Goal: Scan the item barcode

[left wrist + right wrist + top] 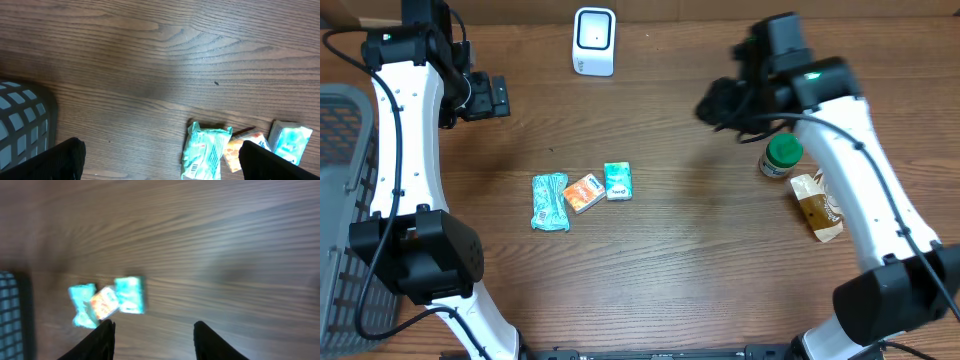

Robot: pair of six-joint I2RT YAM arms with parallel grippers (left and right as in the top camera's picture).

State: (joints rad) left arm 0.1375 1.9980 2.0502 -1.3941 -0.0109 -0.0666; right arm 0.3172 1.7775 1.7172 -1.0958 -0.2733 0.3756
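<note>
I can read nothing on the three packets (584, 190), jar (782, 155) or pouch (817, 205); their print is too blurred.

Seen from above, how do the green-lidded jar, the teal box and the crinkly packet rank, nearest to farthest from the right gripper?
From the right gripper:
1. Green-lidded jar, close by, under the right arm.
2. Teal box, right end of the middle row.
3. Crinkly packet, left end of that row.

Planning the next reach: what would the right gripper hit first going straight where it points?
Likely bare wooden table; the teal packet lies just beside the line of the right gripper, depth unclear.
</note>
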